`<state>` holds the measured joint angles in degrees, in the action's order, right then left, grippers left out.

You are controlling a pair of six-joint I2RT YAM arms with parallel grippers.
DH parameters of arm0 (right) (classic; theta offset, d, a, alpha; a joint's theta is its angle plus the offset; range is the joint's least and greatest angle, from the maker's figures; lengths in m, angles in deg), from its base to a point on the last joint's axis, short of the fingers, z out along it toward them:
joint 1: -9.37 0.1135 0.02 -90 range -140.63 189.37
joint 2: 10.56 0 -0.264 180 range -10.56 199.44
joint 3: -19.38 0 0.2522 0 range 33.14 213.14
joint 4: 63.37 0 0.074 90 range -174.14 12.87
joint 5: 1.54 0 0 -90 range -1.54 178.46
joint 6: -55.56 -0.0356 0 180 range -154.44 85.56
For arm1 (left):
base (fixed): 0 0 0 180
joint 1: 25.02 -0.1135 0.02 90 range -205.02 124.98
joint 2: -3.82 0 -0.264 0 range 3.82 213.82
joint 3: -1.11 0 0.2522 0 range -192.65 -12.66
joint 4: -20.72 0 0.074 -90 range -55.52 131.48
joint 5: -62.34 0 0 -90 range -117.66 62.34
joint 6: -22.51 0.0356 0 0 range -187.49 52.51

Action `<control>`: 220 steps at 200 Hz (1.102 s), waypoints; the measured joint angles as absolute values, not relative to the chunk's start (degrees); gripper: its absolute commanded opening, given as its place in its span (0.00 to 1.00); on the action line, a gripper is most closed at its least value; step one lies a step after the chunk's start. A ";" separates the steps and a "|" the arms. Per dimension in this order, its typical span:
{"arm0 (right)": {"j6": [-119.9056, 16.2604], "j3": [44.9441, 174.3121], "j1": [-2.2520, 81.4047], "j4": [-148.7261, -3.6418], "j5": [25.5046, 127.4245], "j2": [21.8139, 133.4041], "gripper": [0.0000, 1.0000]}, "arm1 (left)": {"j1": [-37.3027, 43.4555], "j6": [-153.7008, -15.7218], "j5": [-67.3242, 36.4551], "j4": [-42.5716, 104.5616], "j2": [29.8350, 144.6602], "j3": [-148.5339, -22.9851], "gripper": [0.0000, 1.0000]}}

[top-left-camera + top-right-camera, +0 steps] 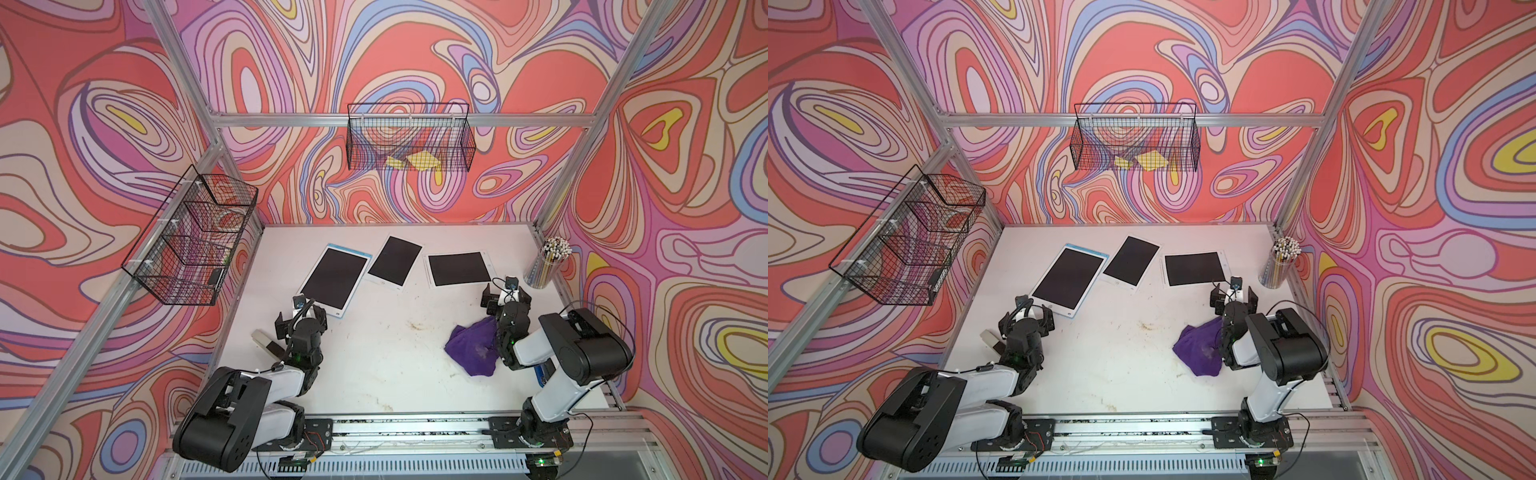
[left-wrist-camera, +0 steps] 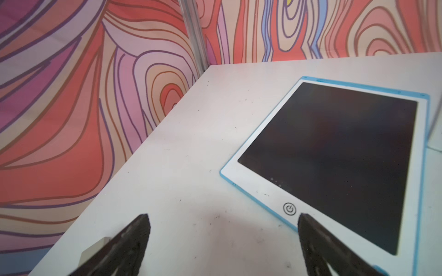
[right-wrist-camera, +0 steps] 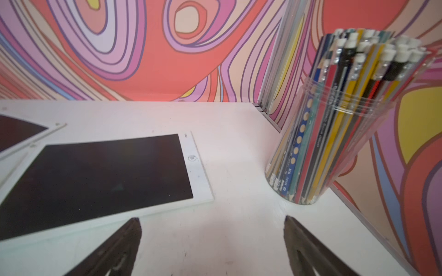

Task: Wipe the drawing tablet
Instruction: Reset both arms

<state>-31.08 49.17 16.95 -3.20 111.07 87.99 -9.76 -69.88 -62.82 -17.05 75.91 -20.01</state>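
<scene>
Three tablets flat on the table point(image 1: 374, 374), purple cloth point(image 1: 469, 351) crumpled and unheld, both grippers gaping.
Your right gripper point(image 3: 211, 219) sits just past the cloth's far edge, jaws wide apart with nothing between them, facing the gap between white tablet point(image 1: 457, 269) and pencil jar point(image 1: 544, 266). The white tablet lies beyond the cloth, clear of it. Middle tablet point(image 1: 395, 260) and blue-edged tablet point(image 1: 334, 280) lie farther off to the cloth's left, edges crowded, contact not readable. Your left gripper point(image 2: 222, 217) is well apart from the cloth, jaws spread and empty, one fingertip point(image 2: 311, 229) over the blue-edged tablet's near edge. Bare stained tabletop runs from the cloth's left edge to that gripper. Your right arm hides the cloth's right side.
</scene>
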 measured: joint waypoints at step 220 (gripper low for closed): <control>-36.00 58.50 11.81 -18.68 102.51 88.07 0.98 | -22.02 -65.16 -30.82 -18.08 92.13 -33.15 0.99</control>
<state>-36.00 58.50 11.81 -18.68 102.51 88.07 -22.02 -65.16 -30.82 -18.08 92.13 -33.15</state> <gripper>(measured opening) 0.984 0.992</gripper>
